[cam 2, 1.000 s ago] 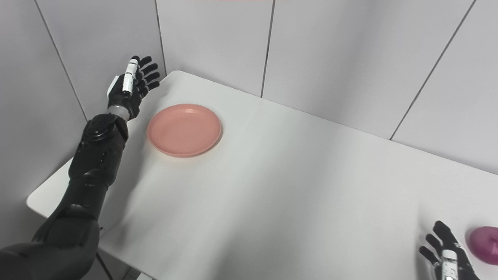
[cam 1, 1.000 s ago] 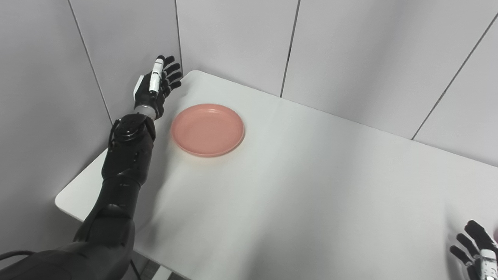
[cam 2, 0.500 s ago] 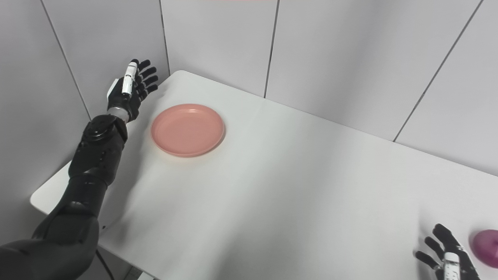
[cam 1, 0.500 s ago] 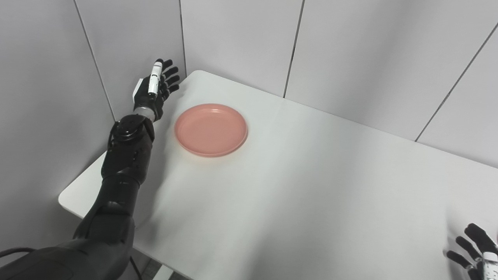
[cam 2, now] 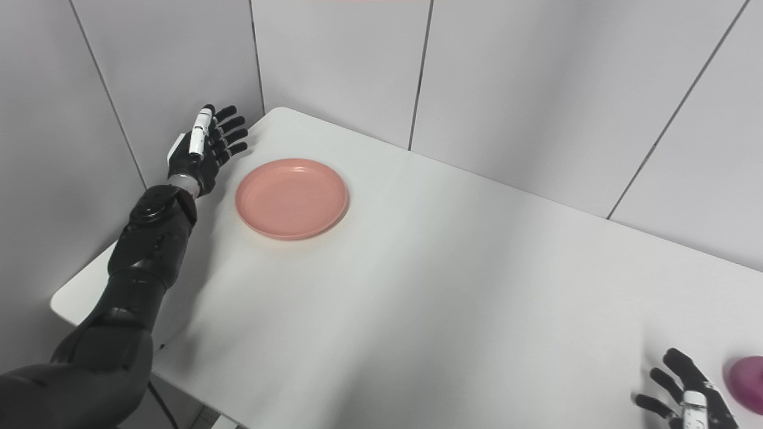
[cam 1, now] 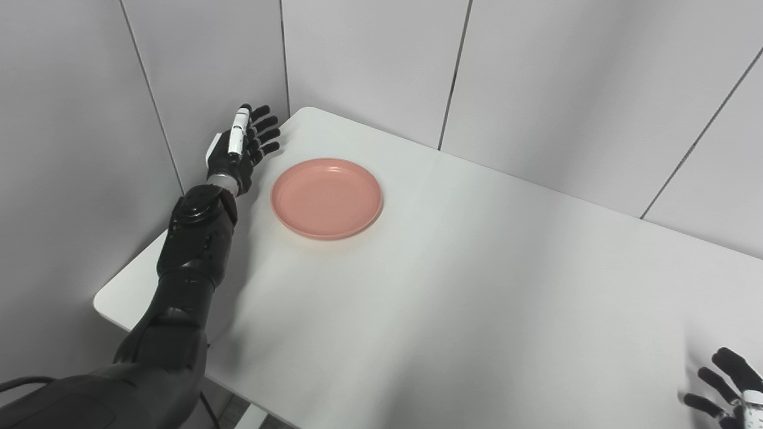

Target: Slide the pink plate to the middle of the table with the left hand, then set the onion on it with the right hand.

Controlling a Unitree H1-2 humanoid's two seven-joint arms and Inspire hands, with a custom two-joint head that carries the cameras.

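While both hands (cam 1: 241,148) (cam 2: 685,390) stay splayed, empty, smooth round pink plate (cam 1: 326,198) sits w/ purple onion (cam 2: 748,375) far right.

Setting: we work at a white table (cam 1: 477,298).
Grey panelled walls (cam 1: 369,53) with dark seams enclose its far corner.

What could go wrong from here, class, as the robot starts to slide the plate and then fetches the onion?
1. The left hand is open beside the plate, not touching it; a push that lands high on the rim may tip it rather than slide it.
2. The plate lies near the table's far left corner, so a misdirected push might send it off.
3. The onion looks round; the open right hand beside it might nudge it away.
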